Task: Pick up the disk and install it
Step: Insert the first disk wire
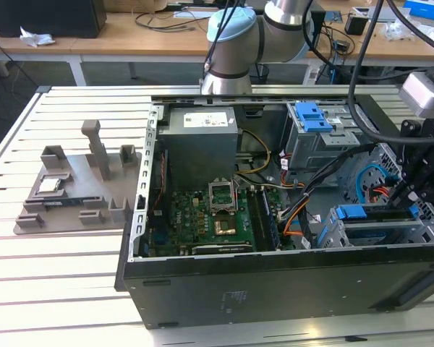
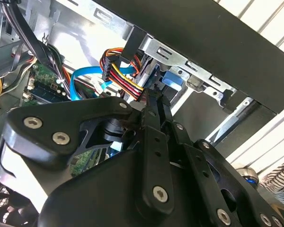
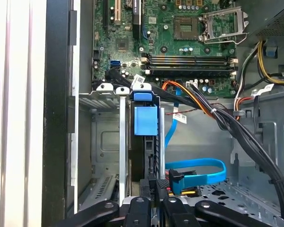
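Observation:
The disk (image 3: 145,124) stands edge-on in a slot of the metal drive cage (image 3: 100,142) inside the open computer case, its blue rail frame and blue tab facing up. In the exterior view its blue rail (image 1: 362,212) shows in the lower bay at the case's right. My gripper (image 3: 157,188) is right at the disk's near end, black fingers close together and shut; whether they pinch anything there is hidden. In the second wrist view the fingertips (image 2: 157,101) point at the blue rail (image 2: 173,78) beside the coloured power cables.
The case holds a motherboard (image 1: 202,220), a grey power-supply box (image 1: 200,144) and an upper cage with a blue latch (image 1: 311,116). A blue data cable (image 3: 199,169) and black cable bundles (image 3: 246,137) lie close beside the disk. A grey fixture tray (image 1: 72,191) sits on the slatted table.

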Available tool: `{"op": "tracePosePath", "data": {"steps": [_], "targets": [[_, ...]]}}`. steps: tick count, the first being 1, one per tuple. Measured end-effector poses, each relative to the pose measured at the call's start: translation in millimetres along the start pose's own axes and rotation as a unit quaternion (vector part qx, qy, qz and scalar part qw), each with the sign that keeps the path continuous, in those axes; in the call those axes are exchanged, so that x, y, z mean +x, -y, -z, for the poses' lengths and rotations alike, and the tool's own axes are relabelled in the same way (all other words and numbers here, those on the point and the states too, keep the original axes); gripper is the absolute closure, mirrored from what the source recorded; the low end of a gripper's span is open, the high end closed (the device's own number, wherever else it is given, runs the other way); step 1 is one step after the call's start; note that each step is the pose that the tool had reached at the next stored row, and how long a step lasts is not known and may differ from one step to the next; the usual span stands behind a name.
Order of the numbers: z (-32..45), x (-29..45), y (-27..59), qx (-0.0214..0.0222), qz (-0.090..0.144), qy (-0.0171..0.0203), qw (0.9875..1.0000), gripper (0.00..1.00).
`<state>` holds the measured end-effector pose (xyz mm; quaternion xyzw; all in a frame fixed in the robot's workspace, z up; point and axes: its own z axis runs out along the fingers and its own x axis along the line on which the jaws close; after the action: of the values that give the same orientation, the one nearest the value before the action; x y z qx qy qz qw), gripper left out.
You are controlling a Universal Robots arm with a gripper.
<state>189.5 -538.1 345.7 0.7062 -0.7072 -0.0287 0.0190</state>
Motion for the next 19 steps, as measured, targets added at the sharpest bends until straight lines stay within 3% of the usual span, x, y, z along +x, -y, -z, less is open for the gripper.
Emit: {"op": "tracePosePath", "data": {"steps": [13, 19], "targets": [[-5.9, 0.8, -1.3, 0.0000, 0.000, -0.0001, 1.0000, 0.83], [-5.2, 0.6, -2.2, 0.0000, 0.000, 0.0006, 1.0000, 0.83]]}}
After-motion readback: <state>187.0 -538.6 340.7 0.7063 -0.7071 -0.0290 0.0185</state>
